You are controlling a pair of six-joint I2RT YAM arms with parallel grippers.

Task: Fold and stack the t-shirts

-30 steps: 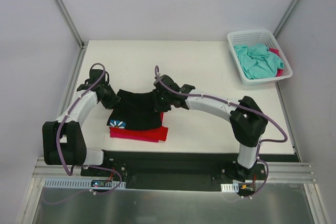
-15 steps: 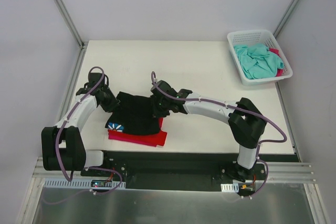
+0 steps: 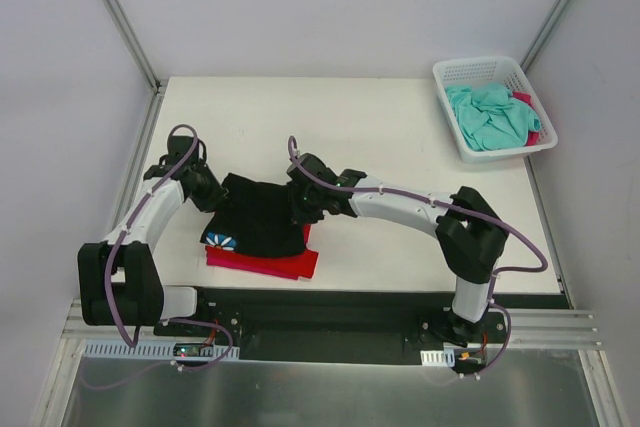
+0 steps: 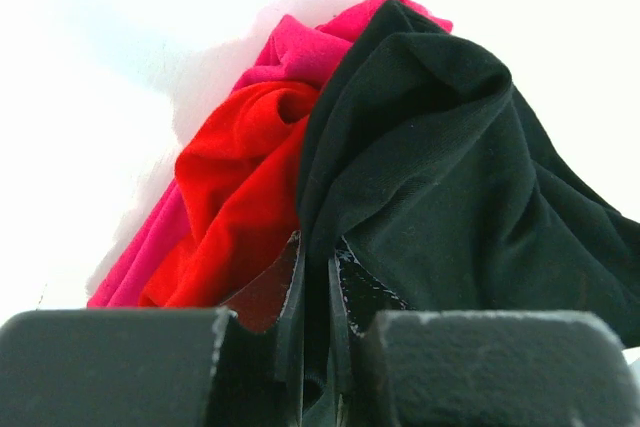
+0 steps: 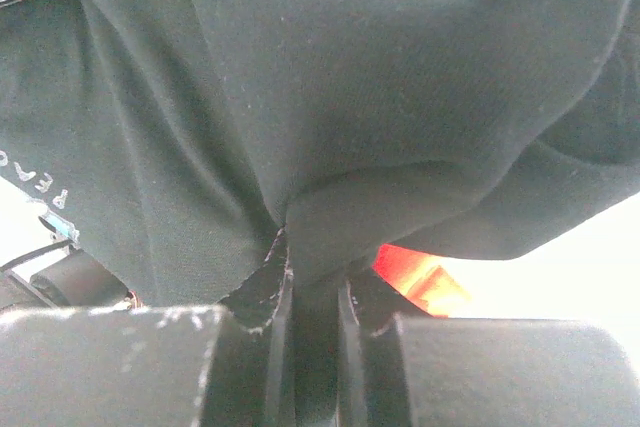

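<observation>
The black t-shirt lies in the lower left part of the top view, on a red t-shirt that shows under its lower edge. The left gripper has its jaws clamped on the left edge of the black cloth, and the right gripper has its jaws clamped on the right edge. In the left wrist view a pink t-shirt also lies under the red one.

The black cloth is held between the two grips, so I think it may land wrinkled or shifted off the stack. The red cloth is just beside the left fingers, so a pull could drag it and spoil the fold below. A teal t-shirt waits in the basket at the upper right.
</observation>
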